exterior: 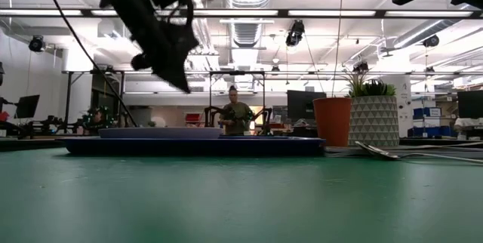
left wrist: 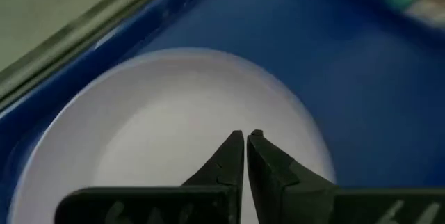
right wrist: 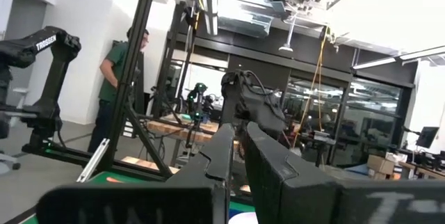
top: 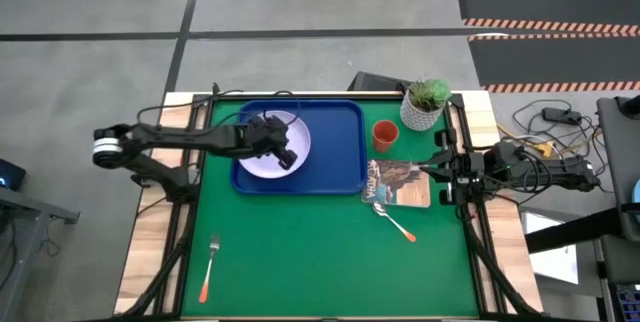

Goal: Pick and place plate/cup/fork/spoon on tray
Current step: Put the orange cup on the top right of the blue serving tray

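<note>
Green mat, round plate

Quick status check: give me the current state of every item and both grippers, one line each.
plate: flat in the tray
tray: on the mat, holds only the plate
cup: upright, outside the tray
fork: on the mat, untouched
spoon: on the mat beside the booklet
left gripper: shut, empty, above the plate
right gripper: shut, empty, parked
</note>
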{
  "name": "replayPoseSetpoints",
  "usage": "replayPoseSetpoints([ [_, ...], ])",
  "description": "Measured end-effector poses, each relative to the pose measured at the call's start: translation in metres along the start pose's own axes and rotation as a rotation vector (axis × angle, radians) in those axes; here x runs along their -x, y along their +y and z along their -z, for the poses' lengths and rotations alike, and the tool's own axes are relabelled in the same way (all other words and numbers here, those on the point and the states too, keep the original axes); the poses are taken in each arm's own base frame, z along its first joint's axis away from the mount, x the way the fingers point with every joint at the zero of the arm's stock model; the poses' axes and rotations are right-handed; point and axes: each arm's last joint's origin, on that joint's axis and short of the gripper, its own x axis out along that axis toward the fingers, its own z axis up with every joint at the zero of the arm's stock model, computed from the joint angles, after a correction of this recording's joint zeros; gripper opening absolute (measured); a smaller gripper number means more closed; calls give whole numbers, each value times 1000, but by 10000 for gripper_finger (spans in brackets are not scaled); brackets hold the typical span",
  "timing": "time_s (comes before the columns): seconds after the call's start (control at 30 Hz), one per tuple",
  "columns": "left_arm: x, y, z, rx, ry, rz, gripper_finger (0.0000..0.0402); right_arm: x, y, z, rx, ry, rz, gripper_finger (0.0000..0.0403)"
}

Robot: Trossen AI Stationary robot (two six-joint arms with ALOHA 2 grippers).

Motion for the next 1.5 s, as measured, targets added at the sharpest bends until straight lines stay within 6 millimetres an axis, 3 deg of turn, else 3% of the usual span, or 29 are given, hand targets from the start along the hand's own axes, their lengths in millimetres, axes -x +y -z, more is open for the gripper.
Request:
replayPoseSetpoints([
  [0.27,19,-39,-11,-27,-223,198,1,0,0,-1,-8,-6,1,27],
  [0.47,26,-56,-13,-35,-317,282,1,0,-1,-1,-8,-4,19,27],
  [0.63,31,-65,-10,-66,-345,319,1,0,-8,4,-59,73,272,27],
  [0.83,43,-74,-8,-168,-395,358,1,-11,-13,4,-123,287,387,27],
  [0.93,51,-74,-8,-197,-415,368,1,-19,-19,3,-211,448,530,27],
  [1.13,68,-59,-5,-248,-464,369,1,-35,-17,21,-384,734,618,27],
  [1.5,102,-12,19,-235,-590,391,1,-56,-11,46,-600,909,600,27],
])
